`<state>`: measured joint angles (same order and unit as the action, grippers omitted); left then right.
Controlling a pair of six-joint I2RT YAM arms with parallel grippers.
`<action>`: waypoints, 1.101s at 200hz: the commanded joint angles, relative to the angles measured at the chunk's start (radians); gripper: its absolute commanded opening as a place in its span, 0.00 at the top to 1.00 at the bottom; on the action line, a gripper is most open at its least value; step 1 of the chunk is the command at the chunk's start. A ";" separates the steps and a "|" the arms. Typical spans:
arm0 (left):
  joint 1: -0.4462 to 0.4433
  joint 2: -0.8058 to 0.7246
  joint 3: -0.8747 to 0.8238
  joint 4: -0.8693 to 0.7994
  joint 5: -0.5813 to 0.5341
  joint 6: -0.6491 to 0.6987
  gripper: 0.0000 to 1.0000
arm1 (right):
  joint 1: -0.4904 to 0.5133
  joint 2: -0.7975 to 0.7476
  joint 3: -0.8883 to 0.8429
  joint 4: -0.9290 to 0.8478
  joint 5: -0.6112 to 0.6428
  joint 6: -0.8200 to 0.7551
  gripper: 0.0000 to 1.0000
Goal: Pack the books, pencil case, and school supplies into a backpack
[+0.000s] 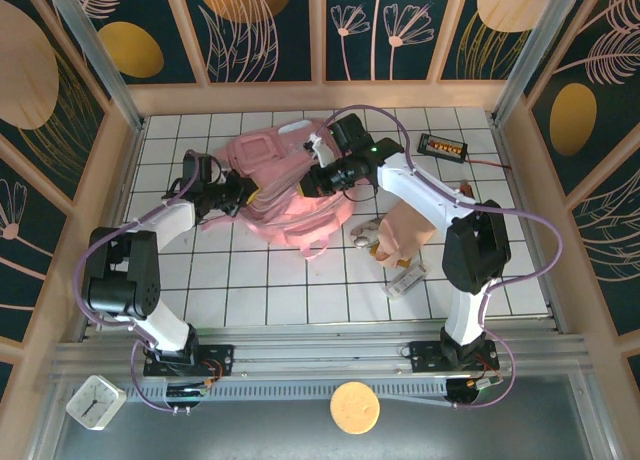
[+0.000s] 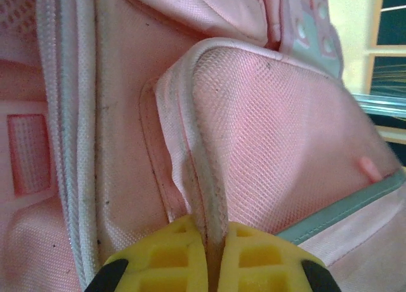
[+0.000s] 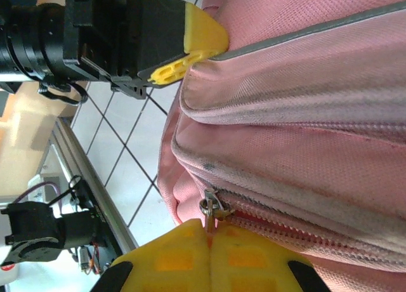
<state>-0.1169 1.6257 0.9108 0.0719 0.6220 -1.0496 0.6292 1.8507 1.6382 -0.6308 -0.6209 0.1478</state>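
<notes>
The left pincer (image 2: 212,266) pinches the backpack's (image 1: 278,158) edge, the right pincer (image 3: 209,257) grips its zipper pull (image 3: 210,209); the pencil case (image 1: 402,235) lies unpacked outside.

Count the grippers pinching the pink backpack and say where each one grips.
2. The left gripper is shut on the backpack's white piped edge at its left side; the right gripper is shut on a zip pull.

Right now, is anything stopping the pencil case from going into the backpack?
Yes: the backpack zipper looks closed along the stretch in view. The right gripper pinches its pull; the left gripper clamps a pocket edge. The pencil case lies outside, beside it.
</notes>
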 commanded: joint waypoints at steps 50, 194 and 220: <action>-0.020 -0.133 -0.010 0.209 -0.043 -0.237 1.00 | 0.067 0.000 0.141 -0.313 0.113 -0.089 1.00; -0.154 -0.251 -0.020 0.147 -0.184 -0.291 1.00 | 0.207 0.077 0.005 0.314 -0.032 0.441 0.93; -0.155 -0.257 -0.039 0.161 -0.166 -0.301 1.00 | 0.185 -0.015 -0.094 0.316 0.012 0.447 0.46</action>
<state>-0.2489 1.4258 0.8692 0.1497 0.3836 -1.2926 0.8253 1.9144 1.6165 -0.4816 -0.6304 0.5430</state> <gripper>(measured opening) 0.063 0.374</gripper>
